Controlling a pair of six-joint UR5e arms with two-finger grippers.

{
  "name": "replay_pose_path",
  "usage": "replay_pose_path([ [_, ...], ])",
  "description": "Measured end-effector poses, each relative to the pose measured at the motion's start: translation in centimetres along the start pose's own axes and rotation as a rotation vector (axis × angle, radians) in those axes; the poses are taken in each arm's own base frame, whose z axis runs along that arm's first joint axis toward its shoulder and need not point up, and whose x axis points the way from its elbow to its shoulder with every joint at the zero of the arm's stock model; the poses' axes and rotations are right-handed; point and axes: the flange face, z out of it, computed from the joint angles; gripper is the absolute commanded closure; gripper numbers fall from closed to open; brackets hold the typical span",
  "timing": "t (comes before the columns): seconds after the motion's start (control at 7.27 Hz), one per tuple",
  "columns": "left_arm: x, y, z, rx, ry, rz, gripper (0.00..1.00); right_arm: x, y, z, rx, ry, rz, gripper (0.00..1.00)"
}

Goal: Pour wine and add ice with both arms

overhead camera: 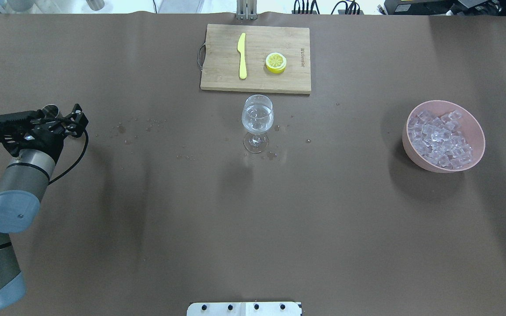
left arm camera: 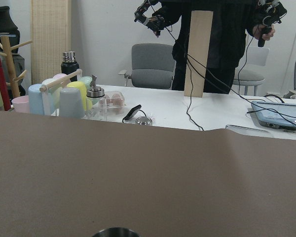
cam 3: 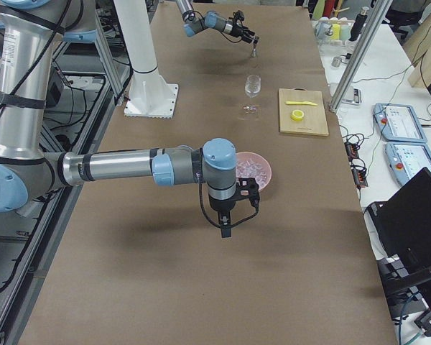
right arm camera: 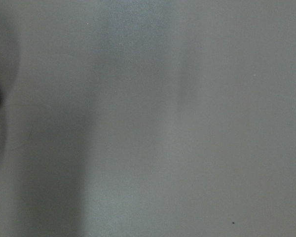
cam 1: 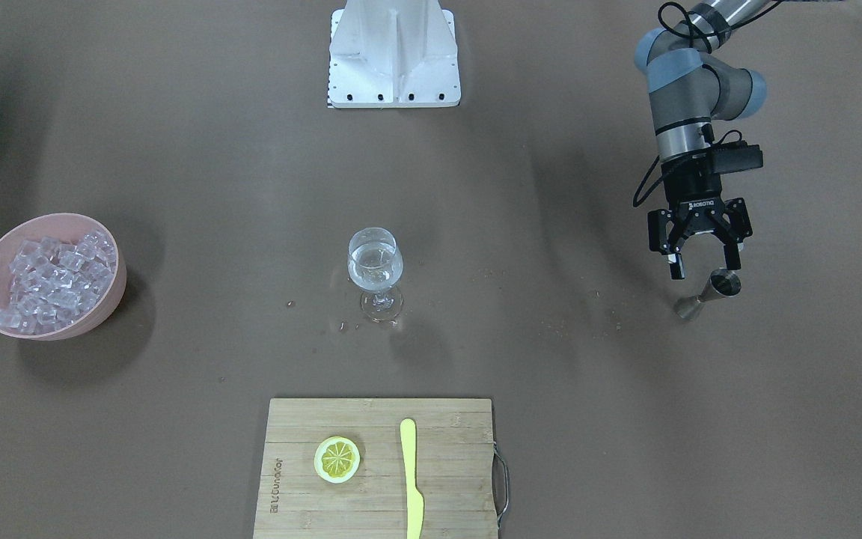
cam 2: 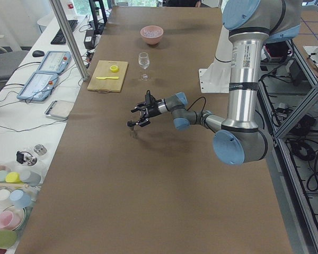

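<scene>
Left gripper [cam 1: 704,268], front-facing view: jaws spread wide and holding nothing, fingertips just above a steel jigger [cam 1: 706,296] that stands on the brown table [cam 1: 176,150]. At table centre I read an upright wine glass [cam 1: 381,303] with the wine [cam 1: 373,273] in its lower bowl. The ice [cam 1: 53,273] is heaped in a pink bowl [cam 1: 111,298], well apart from the glass, on the robot's right side. A cutting board [cam 1: 453,494] carries a lemon slice [cam 1: 337,459] and a yellow knife [cam 1: 411,479].

Overhead view: the glass stands just beside the board's near edge. Droplets lie on the table between glass and left gripper.

Exterior left view: the left gripper hangs over the jigger.

Exterior right view: the right gripper [cam 3: 226,226] points down over the table, near the pink bowl. I cannot tell its jaw state.

Left wrist view: the jigger's rim shows at the bottom edge.

Right wrist view: bare table surface.
</scene>
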Motion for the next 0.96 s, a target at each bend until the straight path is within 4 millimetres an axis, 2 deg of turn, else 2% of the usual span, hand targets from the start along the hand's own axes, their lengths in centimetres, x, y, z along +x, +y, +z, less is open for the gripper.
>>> replay_pose_path([
  [0.55,-3.8,0.0,-0.2,-0.036,0.017,0.04,0.02,0.0,-0.1,0.0,0.001,0.0,-0.001,0.0],
  [0.96,-3.4,0.6,0.8,-0.031,0.029,0.042,0.02,0.0,-0.1,0.0,0.001,-0.001,-0.001,0.0],
])
